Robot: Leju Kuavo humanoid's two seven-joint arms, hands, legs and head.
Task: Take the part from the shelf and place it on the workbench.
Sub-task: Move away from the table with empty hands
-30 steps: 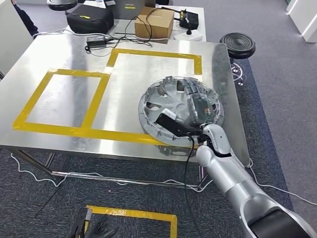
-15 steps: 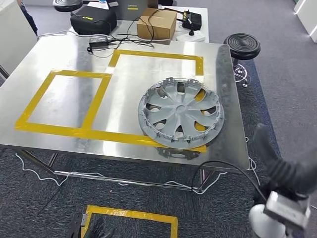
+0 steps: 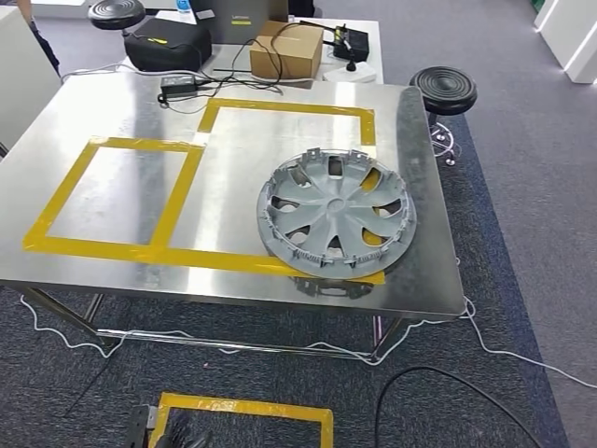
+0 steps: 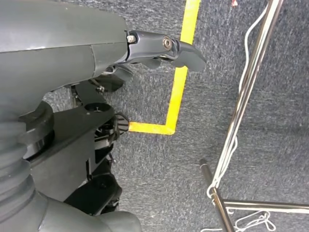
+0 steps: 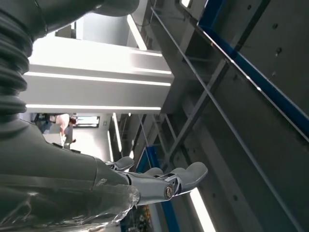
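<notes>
The part, a grey hubcap [image 3: 337,212], lies flat on the steel workbench [image 3: 232,177]. It rests on the bench's right half, over the front line of a yellow tape rectangle [image 3: 292,107]. Nothing touches it. My right hand [image 5: 160,182] is raised toward the ceiling, its fingers straight and apart with nothing in them. My left hand [image 4: 160,48] hangs low over the carpet beside a yellow floor marking [image 4: 175,92], its fingers extended and empty. Its dark fingers [image 3: 185,435] show at the bottom edge of the head view.
A second yellow tape square [image 3: 116,191] marks the bench's left half. A cardboard box [image 3: 285,49], a black bag [image 3: 168,42] and cables sit on a table behind. A round black stool stands at the bench's far right corner. Cables [image 3: 437,383] trail on the carpet.
My right arm has let go of the hubcap and swung back off the bench and out of the head view. The hubcap stays where it lay.
</notes>
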